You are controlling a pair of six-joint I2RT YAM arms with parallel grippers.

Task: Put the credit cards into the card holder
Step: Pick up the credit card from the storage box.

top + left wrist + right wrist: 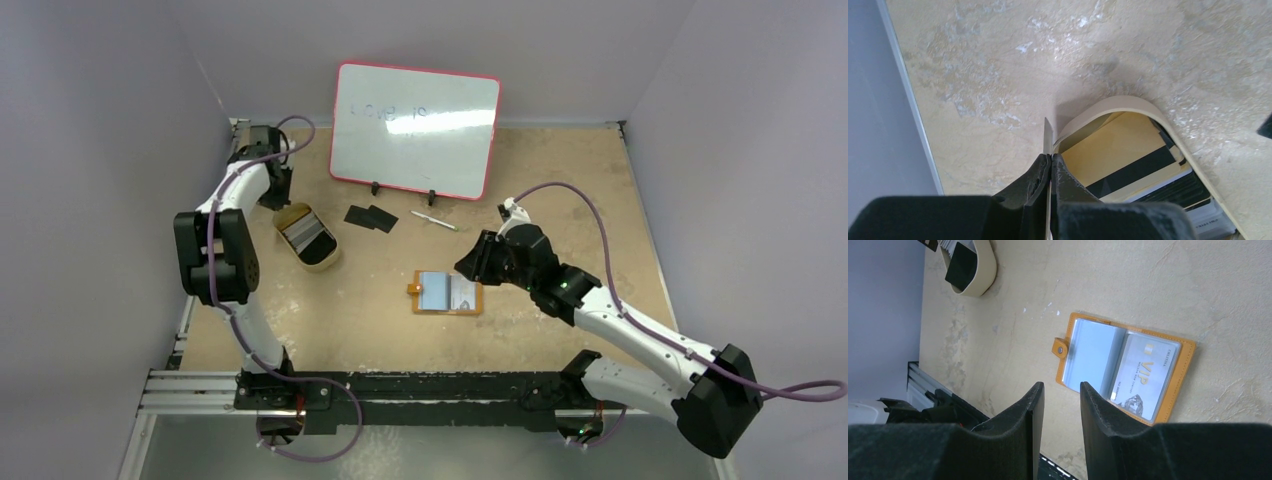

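Tan mottled table (350,320): the card holder (1168,405) lies open at its middle, a pale card (1143,377) in one sleeve.
The right gripper (1062,390) hangs just beside it, jaws partway apart, empty. At the oval dish (1108,102) far left, the left gripper (1050,157) is pinched tight on a thin card (1048,137) seen edge-on.
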